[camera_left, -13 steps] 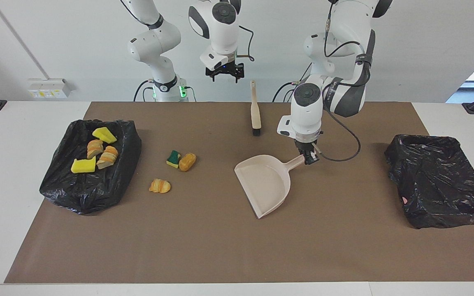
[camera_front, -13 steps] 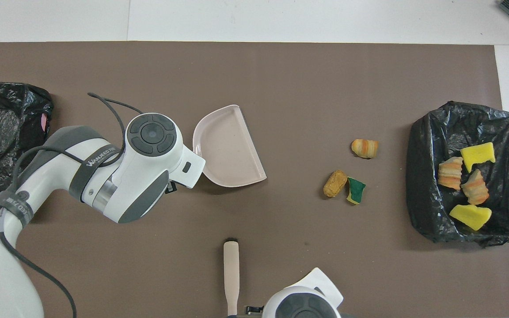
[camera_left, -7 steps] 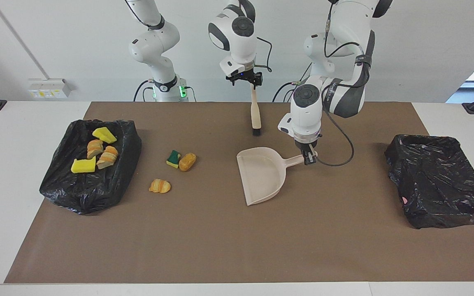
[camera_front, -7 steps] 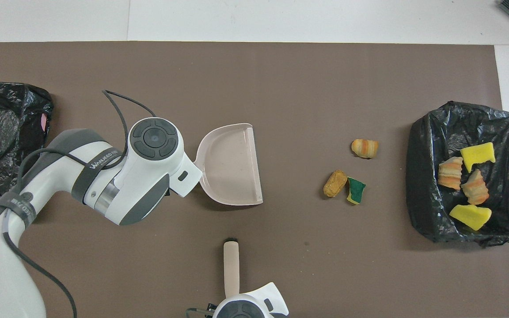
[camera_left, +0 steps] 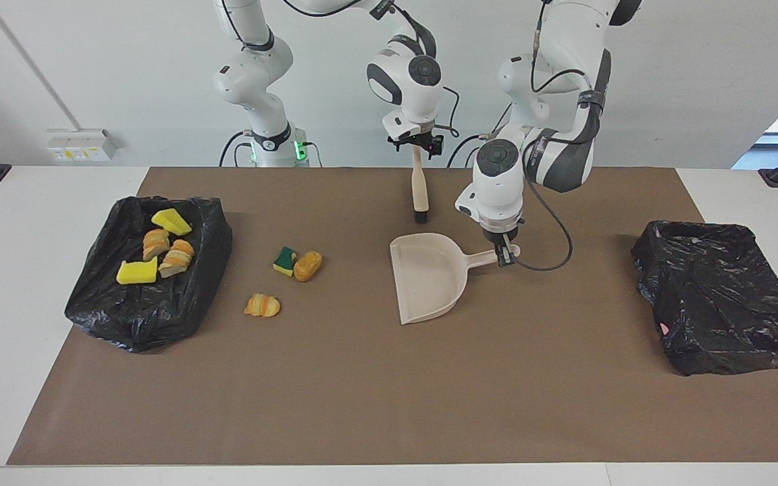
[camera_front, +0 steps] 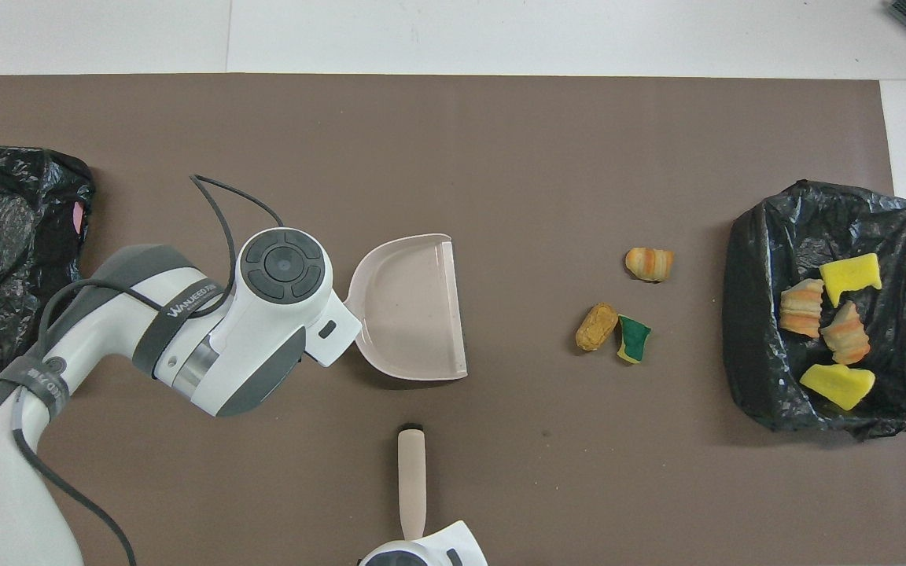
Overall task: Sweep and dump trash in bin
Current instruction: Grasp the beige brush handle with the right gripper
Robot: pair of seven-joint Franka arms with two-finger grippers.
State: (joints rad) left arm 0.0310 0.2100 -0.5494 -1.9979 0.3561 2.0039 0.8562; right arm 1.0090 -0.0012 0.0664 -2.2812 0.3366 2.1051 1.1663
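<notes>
Reaching down at the robots' edge of the brown table mat (camera_left: 362, 405), the right gripper (camera_left: 416, 145) has dropped onto the upper end of the beige plastic hand brush with black bristles (camera_left: 420, 189); its jaws stand apart on either side of the handle tip, not visibly squeezing it; the brush lies flat on the mat, bristles pointing away from the robots.

Farther out, the left gripper (camera_left: 505, 255) stays clamped on the handle of the beige plastic dustpan (camera_left: 429, 277), pointing straight down; over the last second it has turned the pan a little, and the open mouth still faces the right arm's end of the table, and the pan sits level at the mat.

Toward that end lies the loose trash, well apart from the pan's mouth: a green-and-yellow sponge (camera_left: 285, 261) touching an orange-brown bread roll (camera_left: 308, 265); farther out, a striped croissant piece (camera_left: 263, 305).

Four more pieces, two yellow sponge chunks and two bread bits, already sit in the black-bagged bin (camera_left: 92, 297) at the right arm's end; a second black-bagged bin (camera_left: 720, 304) stands at the left arm's end.

The pan looks ready; sweeping probably waits only on the brush being gripped.
</notes>
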